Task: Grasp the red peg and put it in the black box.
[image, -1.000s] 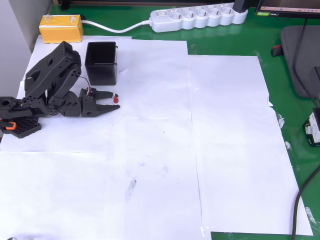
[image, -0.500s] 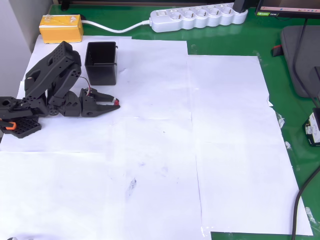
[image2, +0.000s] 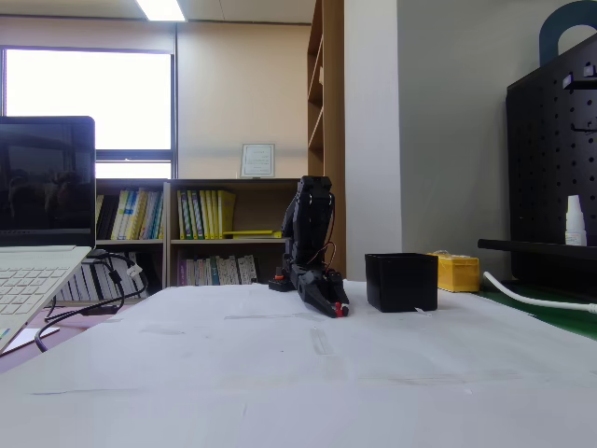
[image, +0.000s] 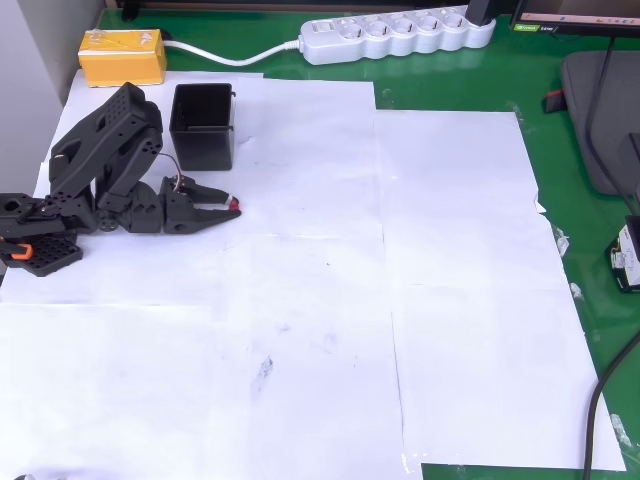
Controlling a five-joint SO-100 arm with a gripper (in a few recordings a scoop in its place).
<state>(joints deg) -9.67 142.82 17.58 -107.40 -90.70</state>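
Fingertips pinch the red peg low over the paper, at five o'clock from the black box; light, rigid, likely slippery, best gripped mid-body.

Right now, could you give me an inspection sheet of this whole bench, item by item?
Surface: white paper sheets over a green mat.
Job's things: red peg at the claw's tips; black box upright beside the arm.
Clutter: yellow block, power strip.
Claw: claw low over the paper, shut on the red peg.
Cables: white lead from the power strip; black cable at the right edge.
Surroundings: bookshelves, laptop, pegboard.
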